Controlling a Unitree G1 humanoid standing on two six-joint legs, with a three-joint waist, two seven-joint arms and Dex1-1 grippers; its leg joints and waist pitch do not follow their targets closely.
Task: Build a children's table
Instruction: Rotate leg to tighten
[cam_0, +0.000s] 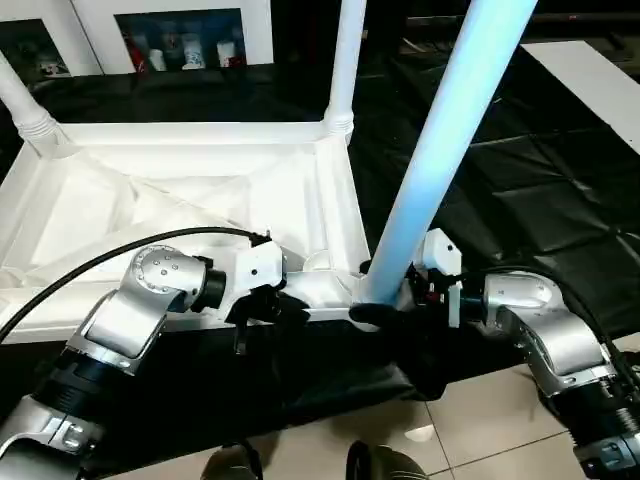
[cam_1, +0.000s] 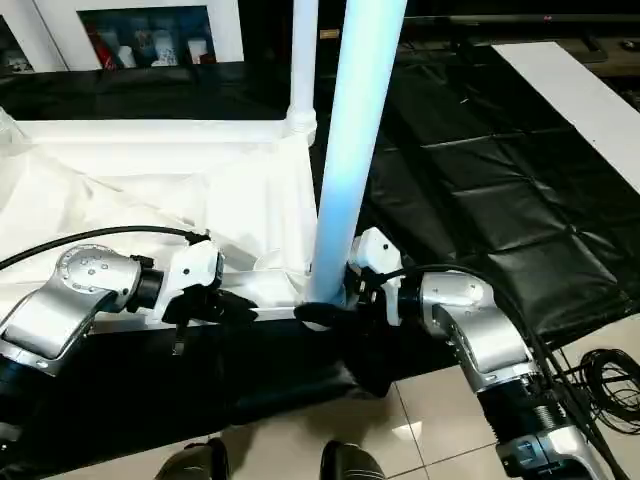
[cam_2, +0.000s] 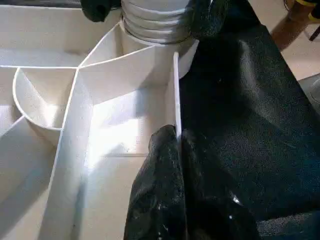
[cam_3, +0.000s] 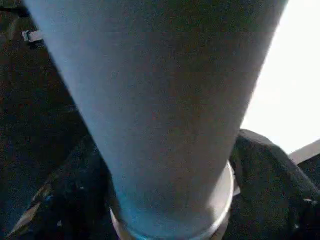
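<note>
Table top (cam_0: 190, 200) lies upside down, ribs up, centre-left of frame on black sheet (cam_0: 520, 170). Near leg (cam_0: 440, 150) stands in its corner socket, centre frame; right tool (cam_0: 385, 305) clamped round leg base. Left tool (cam_2: 175, 165) pinches top's rim wall beside that socket. 2 more legs (cam_0: 342, 60) upright at back.

You get bright overhead light: glare on the black sheet (cam_0: 520, 190), a bluish cast on the near leg (cam_0: 440, 150), which blurs close up; dim beneath.
</note>
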